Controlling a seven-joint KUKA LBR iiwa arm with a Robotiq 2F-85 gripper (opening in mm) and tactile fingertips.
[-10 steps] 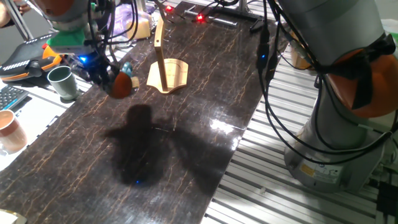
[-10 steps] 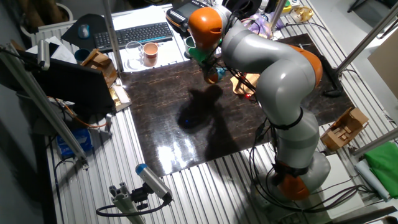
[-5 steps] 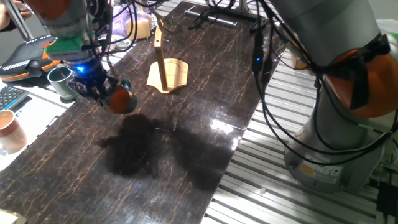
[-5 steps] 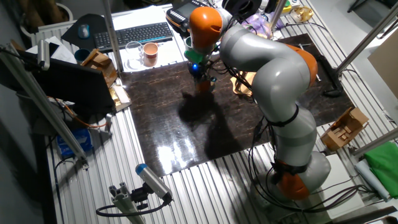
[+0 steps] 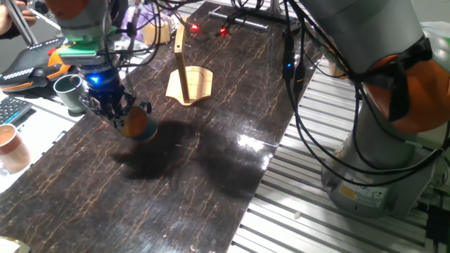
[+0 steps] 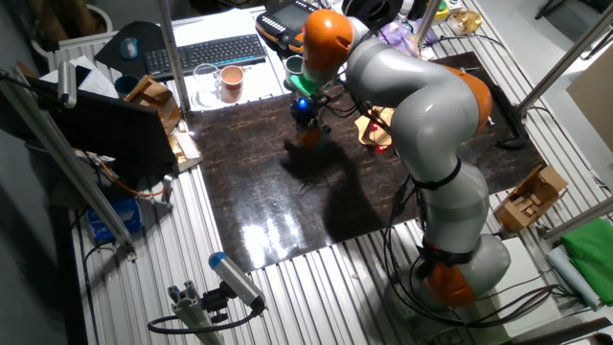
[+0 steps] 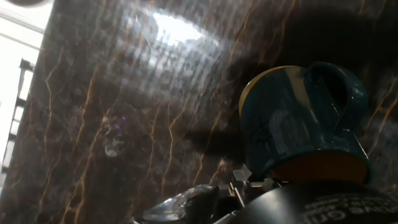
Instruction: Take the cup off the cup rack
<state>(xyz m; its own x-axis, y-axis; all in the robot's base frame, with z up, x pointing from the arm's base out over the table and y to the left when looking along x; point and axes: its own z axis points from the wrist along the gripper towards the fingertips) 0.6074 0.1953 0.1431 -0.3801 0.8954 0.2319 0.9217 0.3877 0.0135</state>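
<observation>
the arm reaches down over the dark marbled desk (image 5: 211, 161), wrist pointing at its surface. the jaws (image 5: 119, 121) are closed on the one teal cup (image 5: 138, 125), tilted low over the desk, well apart from the single wooden cup rack (image 5: 187, 79). other cups: a green cup (image 5: 70, 93), a terracotta cup (image 5: 13, 147), a clear glass mug.
</observation>
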